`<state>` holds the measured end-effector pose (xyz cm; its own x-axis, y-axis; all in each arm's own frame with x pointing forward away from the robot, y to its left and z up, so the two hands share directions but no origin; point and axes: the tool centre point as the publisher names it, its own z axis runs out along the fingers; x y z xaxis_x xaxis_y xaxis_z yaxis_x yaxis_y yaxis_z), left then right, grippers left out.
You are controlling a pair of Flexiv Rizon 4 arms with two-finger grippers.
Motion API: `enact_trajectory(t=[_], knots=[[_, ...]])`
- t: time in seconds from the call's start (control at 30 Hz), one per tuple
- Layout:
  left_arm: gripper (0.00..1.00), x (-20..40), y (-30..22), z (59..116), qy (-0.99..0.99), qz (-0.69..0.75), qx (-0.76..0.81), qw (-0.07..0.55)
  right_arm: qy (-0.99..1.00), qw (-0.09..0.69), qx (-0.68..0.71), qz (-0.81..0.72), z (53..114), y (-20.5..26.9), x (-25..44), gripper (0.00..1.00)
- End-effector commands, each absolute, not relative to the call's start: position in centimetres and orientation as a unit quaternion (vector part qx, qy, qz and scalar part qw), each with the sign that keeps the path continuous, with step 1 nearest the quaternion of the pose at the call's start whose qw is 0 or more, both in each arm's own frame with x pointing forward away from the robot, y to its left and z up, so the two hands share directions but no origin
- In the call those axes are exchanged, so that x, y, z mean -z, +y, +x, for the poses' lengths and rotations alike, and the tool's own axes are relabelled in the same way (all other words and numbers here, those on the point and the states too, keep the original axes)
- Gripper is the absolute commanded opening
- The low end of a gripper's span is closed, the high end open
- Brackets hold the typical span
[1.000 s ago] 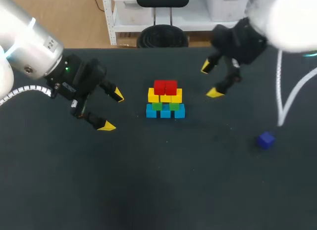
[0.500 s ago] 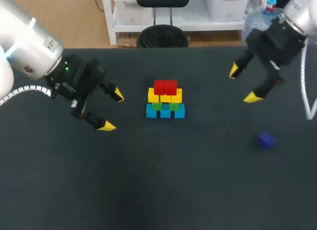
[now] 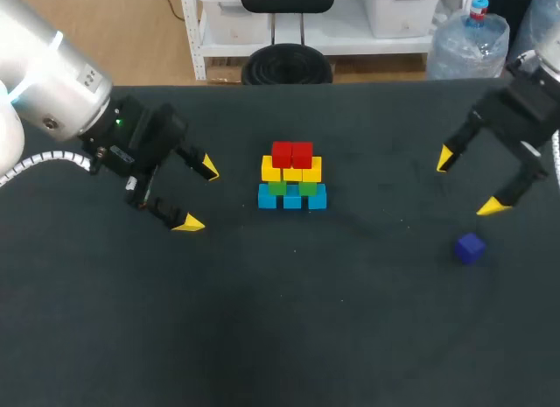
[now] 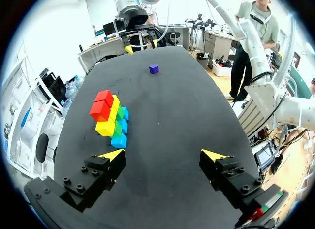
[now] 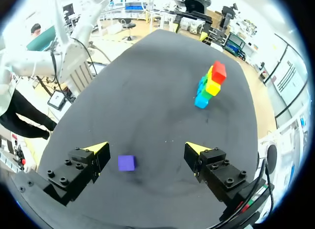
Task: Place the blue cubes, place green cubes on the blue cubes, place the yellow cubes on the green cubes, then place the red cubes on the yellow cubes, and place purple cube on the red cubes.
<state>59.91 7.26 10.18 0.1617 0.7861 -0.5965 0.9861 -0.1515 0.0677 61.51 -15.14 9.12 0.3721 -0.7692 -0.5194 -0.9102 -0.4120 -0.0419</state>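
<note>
Hovering near the purple cube [image 3: 470, 248], the right gripper [image 3: 470, 181] gaped wide. The left gripper [image 3: 198, 195] gaped too, beside the stack [image 3: 292, 175].

The table [image 3: 289, 337] has a matt, dark, faintly speckled top, the stacked cubes [image 3: 292, 175] and the purple cube [image 3: 470, 248] look smooth and plastic-like, and the left arm [image 3: 52, 79] wears a glossy silvery shell.

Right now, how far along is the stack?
Done: blue cubes, green cubes, yellow cubes and red cubes stand stacked. In hand: nothing; the right claw is open near the purple cube, the left claw open too. Left: the purple cube goes on the reds.
</note>
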Motion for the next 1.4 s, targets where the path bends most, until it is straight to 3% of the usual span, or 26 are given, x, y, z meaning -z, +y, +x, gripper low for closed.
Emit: enact_trajectory(t=[0.03,1.4], knots=[[1.00,-10.2,7.3,59.9,0.609,0.727,0.218,0.229,0.508,0.165,-0.220,-0.816,61.5,-16.1,-8.6,1.00],[1.00,-10.2,7.3,59.9,0.609,0.727,0.218,0.229,0.498,0.136,-0.210,-0.830,58.3,-18.4,-0.5,1.00]])
